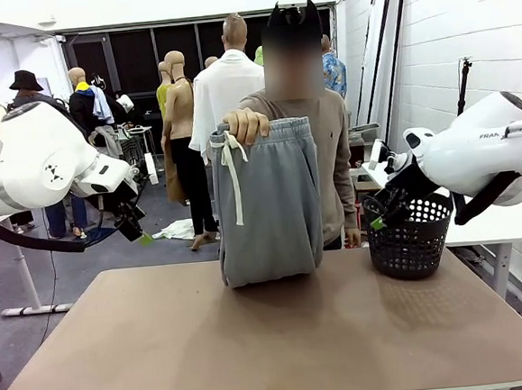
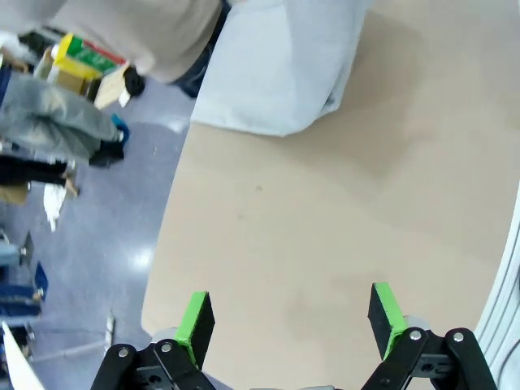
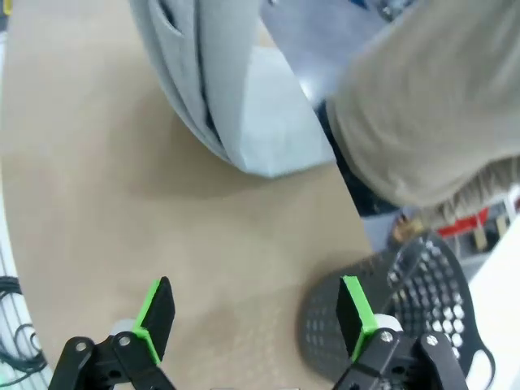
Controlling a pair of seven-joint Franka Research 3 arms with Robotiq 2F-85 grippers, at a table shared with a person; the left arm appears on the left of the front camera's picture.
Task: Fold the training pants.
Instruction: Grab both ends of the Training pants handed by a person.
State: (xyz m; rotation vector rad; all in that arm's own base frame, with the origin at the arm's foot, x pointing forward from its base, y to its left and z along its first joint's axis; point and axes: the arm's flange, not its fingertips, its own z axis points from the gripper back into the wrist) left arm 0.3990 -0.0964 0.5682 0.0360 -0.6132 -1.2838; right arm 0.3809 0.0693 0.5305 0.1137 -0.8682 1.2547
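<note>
Partly legible, "FRAN" marks the right arm (image 1: pixel 497 145) at 3 o'clock. At 12 o'clock a person's hand (image 1: pixel 246 124) grips the training pants (image 1: pixel 266 204) by the waistband, their lower end touching the table (image 1: pixel 254 340). The wrist views add spread jaws on the left gripper (image 2: pixel 292 321) and on the right gripper (image 3: pixel 256 313), which is beside a black basket (image 3: pixel 422 284).

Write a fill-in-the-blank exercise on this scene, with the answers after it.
1. The hand holds the pants up by their ____.
2. A white ____ hangs down their front.
3. The basket stands on the robot's ____ side of the pants.
4. The left end effector and right end effector are both ____.
Missing words: waistband; drawstring; right; open.
</note>
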